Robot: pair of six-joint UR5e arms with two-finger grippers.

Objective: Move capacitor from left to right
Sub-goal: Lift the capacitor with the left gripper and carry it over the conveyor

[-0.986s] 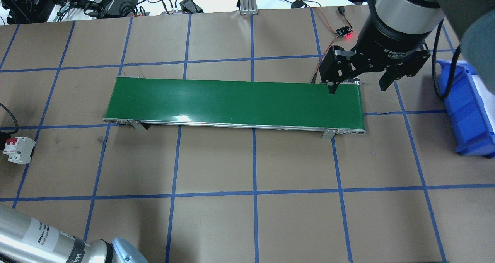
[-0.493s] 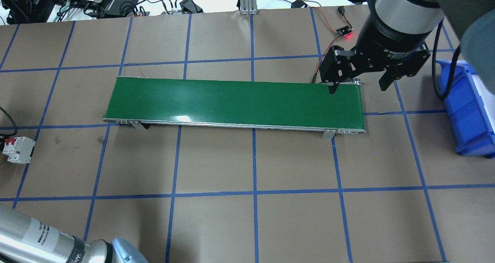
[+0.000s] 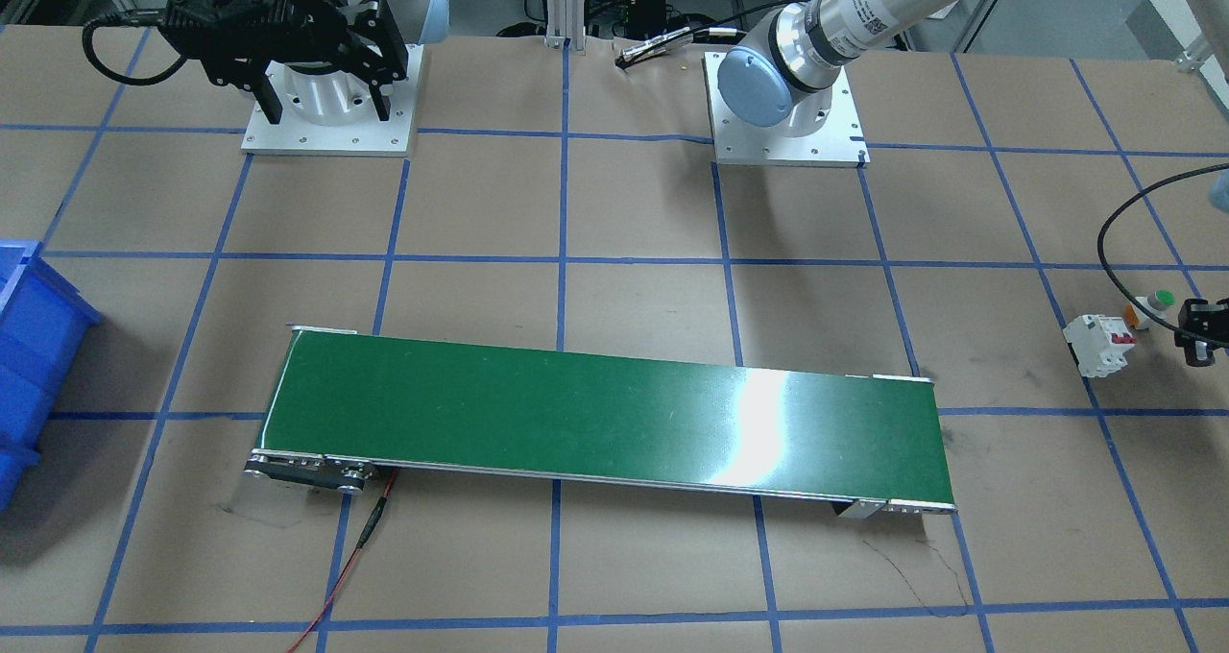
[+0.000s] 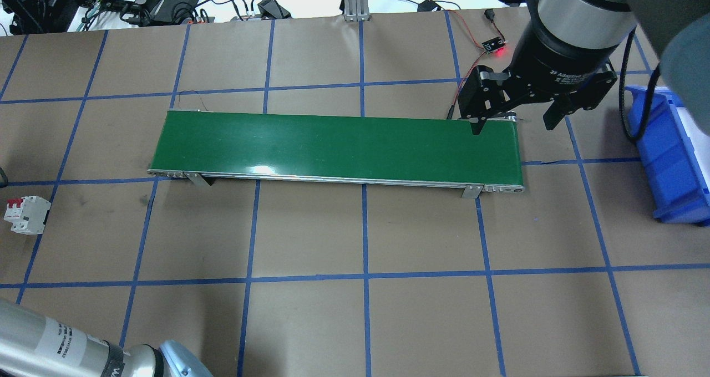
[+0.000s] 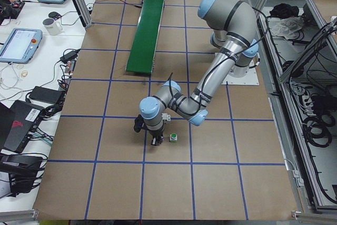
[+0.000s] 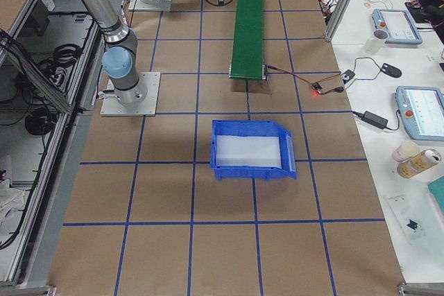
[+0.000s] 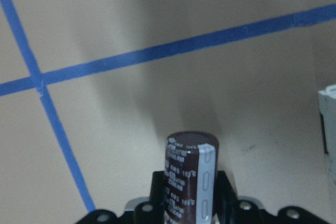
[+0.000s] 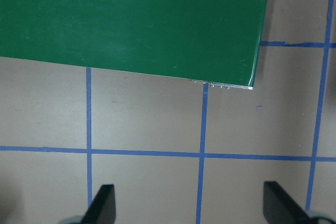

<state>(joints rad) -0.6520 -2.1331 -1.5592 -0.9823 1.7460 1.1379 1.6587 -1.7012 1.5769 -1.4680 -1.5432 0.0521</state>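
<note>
The capacitor (image 7: 191, 177), a dark brown cylinder with a pale stripe and small print, stands upright between the jaws of my left gripper (image 3: 1205, 331), close above the brown paper. That gripper is shut on it at the table's far left end, beside the white breaker (image 3: 1099, 344). It also shows in the exterior left view (image 5: 152, 130). My right gripper (image 4: 515, 123) is open and empty, hovering over the far right end of the green conveyor belt (image 4: 338, 144).
A white button part with a green cap (image 3: 1157, 300) sits by the breaker, whose edge shows in the left wrist view (image 7: 328, 129). A blue bin (image 4: 674, 155) stands at the right end of the table. A small board with a red light (image 4: 493, 47) lies behind the belt.
The black cable at the overhead view's left edge has slid almost out of view and the left arm's elbow has shifted a little. The breaker has hardly moved. The right gripper has not moved.
</note>
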